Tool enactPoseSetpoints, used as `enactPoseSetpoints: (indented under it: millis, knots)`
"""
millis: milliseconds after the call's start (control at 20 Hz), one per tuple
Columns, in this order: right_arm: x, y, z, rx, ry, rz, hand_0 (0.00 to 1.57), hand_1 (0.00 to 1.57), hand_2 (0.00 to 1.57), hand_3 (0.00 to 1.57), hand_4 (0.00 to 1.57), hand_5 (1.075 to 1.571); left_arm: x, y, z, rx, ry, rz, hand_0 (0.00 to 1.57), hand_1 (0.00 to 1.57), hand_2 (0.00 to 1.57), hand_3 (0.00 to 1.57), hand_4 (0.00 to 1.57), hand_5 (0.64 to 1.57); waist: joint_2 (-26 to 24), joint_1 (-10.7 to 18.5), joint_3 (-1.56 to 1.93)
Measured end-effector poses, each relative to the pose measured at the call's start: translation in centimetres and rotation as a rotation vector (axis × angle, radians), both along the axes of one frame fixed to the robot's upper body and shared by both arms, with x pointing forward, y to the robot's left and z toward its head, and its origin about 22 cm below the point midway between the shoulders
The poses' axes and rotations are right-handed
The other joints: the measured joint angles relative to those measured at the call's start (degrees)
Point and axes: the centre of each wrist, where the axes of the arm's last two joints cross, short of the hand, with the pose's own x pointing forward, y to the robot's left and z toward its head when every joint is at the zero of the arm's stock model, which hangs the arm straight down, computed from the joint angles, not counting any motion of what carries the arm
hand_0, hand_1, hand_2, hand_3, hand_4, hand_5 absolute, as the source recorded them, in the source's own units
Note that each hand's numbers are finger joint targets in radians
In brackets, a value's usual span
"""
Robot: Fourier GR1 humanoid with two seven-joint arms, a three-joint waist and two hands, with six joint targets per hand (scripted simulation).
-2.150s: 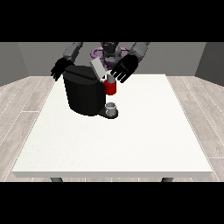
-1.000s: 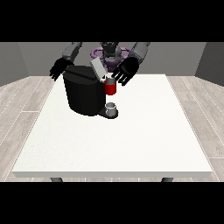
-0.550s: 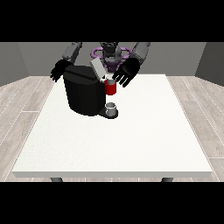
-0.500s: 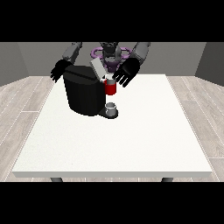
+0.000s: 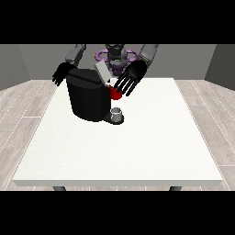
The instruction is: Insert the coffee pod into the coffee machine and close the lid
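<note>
as i logged the table (image 5: 137, 151) from left to right, the hand at the view's left (image 5: 61, 74) hung behind the coffee machine (image 5: 89, 98), fingers spread, holding nothing. machine: black, near the table's far edge, grey lid (image 5: 102, 73) tilted up, not closed. a grey cup (image 5: 117, 113) stood on its base. a red thing at the machine (image 5: 115, 93) showed under the hand at the view's right (image 5: 130, 79), fingers splayed, holding nothing. pod: not plainly visible. step judged: putting the pod in; next move called for pressing the lid down.
</note>
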Motion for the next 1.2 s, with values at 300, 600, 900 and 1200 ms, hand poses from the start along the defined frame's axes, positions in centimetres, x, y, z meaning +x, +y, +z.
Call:
enactPoseSetpoints:
  millis: [300, 600, 900, 1200]
  knots:
    - [-0.5, 0.3, -0.9, 0.003, 0.002, 0.002, 0.0, 0.0, 0.0, 0.0, 0.41, 1.571, 0.0, 0.1, -0.1, 0.018, 0.023, -0.001, 0.0, 0.0, 0.0, 0.0, 0.0, 1.571, -1.3, 0.35, -0.02]
    - [-1.2, -0.6, -2.6, 0.019, 0.042, -0.029, 0.0, 0.0, 0.0, 0.0, 0.41, 1.571, -0.2, -0.4, -1.6, 0.033, 0.055, -0.021, 0.0, 0.0, 0.0, 0.0, 0.0, 1.571, -4.31, 2.19, -0.05]
    - [-2.3, -1.9, -3.6, 0.029, 0.085, -0.039, 0.0, 0.0, 0.0, 0.0, 0.4, 1.571, -0.5, -0.6, -4.3, -0.027, 0.117, -0.02, 0.0, 0.0, 0.0, 0.0, 0.0, 1.571, -8.87, 3.48, -0.06]
    - [-4.0, -2.7, -5.0, 0.042, 0.121, -0.048, 0.0, 0.0, 0.0, 0.0, 0.43, 1.571, -1.2, -0.1, -8.8, -0.329, 0.181, -0.008, 0.0, 0.0, 0.0, 0.0, 0.26, 1.571, -14.68, 6.08, -0.12]
